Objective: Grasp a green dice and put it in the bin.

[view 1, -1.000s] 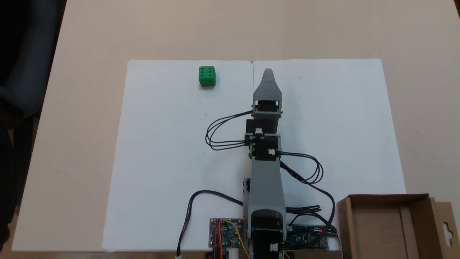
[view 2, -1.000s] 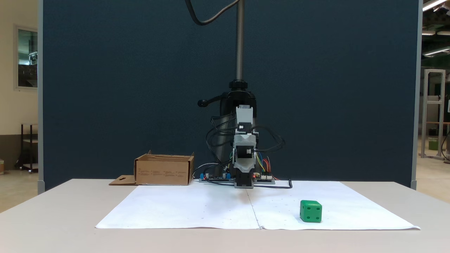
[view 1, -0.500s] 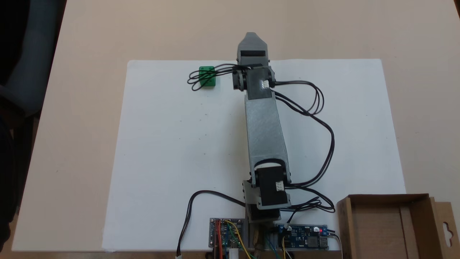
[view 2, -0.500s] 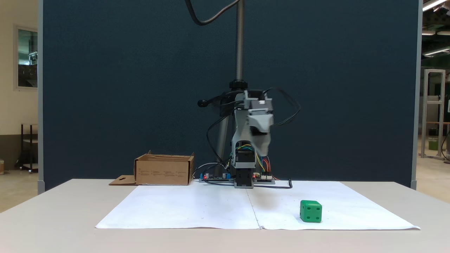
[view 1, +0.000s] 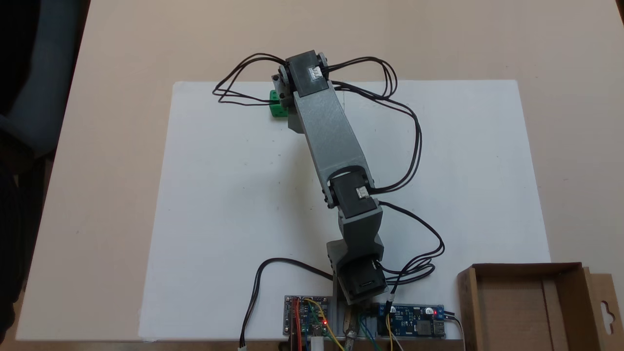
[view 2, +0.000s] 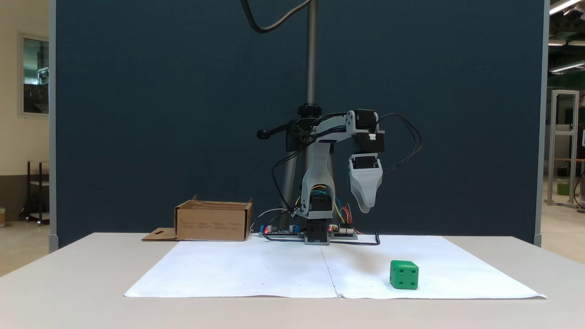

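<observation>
The green dice (view 2: 404, 274) sits on the white sheet at the front right of a fixed view. Seen from above, the green dice (view 1: 276, 106) lies near the sheet's far left edge, half covered by the arm's wrist (view 1: 304, 78). My grey gripper (view 2: 365, 209) points down at a slant, well above the table, a little left of and behind the dice. Its jaws lie one behind the other, so their state does not show. The bin (view 1: 524, 266), a brown cardboard box, stands at the near right corner from above; from the front the bin (view 2: 212, 226) is at the back left.
A white paper sheet (view 1: 219, 195) covers the middle of the beige table. Circuit boards (view 1: 307, 321) and loose black cables (view 1: 414, 131) crowd the arm's base. A metal pole (view 2: 311, 55) rises behind the arm before a dark blue panel.
The arm has swung toward the dice and stretched out. The gripper now hangs tip-down above the sheet near the dice. Dice and bin have not moved.
</observation>
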Controlling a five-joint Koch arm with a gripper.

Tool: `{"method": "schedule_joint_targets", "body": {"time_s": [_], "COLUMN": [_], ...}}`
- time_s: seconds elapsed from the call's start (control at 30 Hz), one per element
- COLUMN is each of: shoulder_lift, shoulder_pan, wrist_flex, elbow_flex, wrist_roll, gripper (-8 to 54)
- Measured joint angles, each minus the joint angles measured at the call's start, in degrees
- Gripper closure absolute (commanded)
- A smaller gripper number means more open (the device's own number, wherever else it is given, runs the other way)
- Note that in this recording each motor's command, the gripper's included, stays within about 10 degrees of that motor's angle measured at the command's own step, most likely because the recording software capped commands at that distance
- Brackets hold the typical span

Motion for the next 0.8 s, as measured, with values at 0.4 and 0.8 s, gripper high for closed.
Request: {"method": "schedule_joint_targets", "body": {"time_s": [0.4, 0.8], "shoulder_lift": [-14.5, -24.0], "shoulder_pan": [-1.3, -2.8], "wrist_flex": [0.4, 0.3], "elbow_flex": [-16.0, -22.0], "wrist_roll": [2.7, 3.2], "gripper": [3.2, 3.2]}}
